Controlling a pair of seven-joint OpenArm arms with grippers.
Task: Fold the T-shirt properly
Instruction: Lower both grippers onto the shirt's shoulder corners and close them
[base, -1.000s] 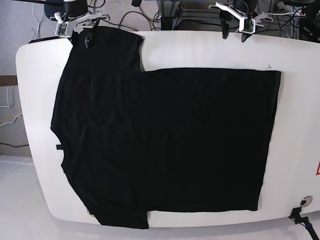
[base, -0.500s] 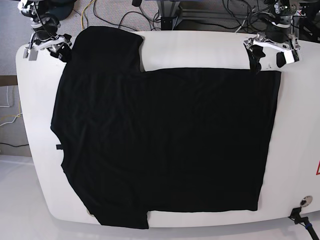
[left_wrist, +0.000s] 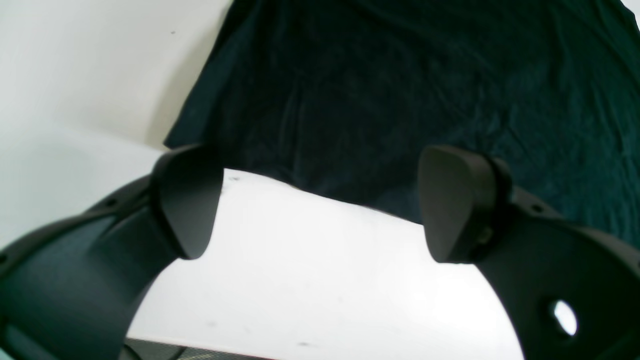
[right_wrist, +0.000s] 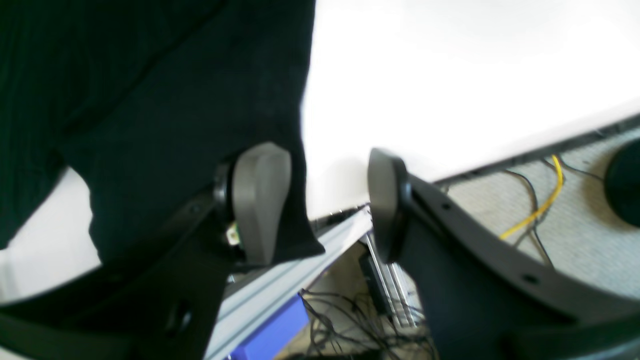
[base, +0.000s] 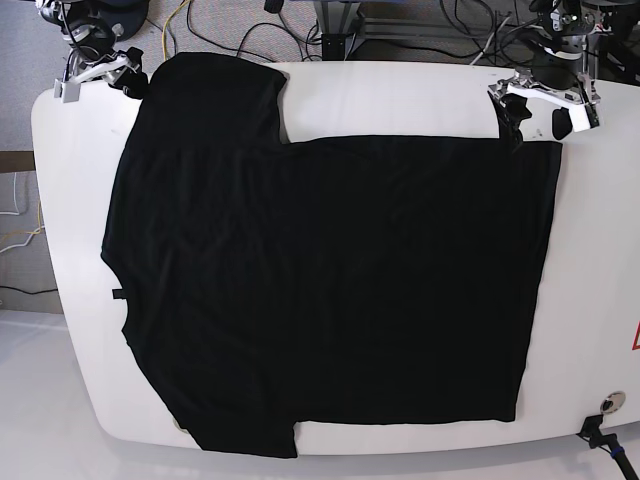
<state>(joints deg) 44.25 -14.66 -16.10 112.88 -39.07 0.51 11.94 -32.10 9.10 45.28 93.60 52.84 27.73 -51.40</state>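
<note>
The black T-shirt lies spread flat on the white table, one sleeve toward the far left corner. My left gripper hovers at the shirt's far right corner. In the left wrist view it stands wide open over bare table, with the shirt's edge just beyond its fingertips. My right gripper is beside the far sleeve. In the right wrist view it is open, the sleeve's edge lying against one finger and reaching slightly into the gap.
Cables and frame parts lie on the floor behind the table's far edge, among them a yellow cable. A round fitting and a red mark sit near the table's right end.
Both grippers swung outward from the table's back edge to the shirt's far corners. The left gripper moved across to the right corner and opened wider. The right gripper shifted slightly back by the sleeve.
</note>
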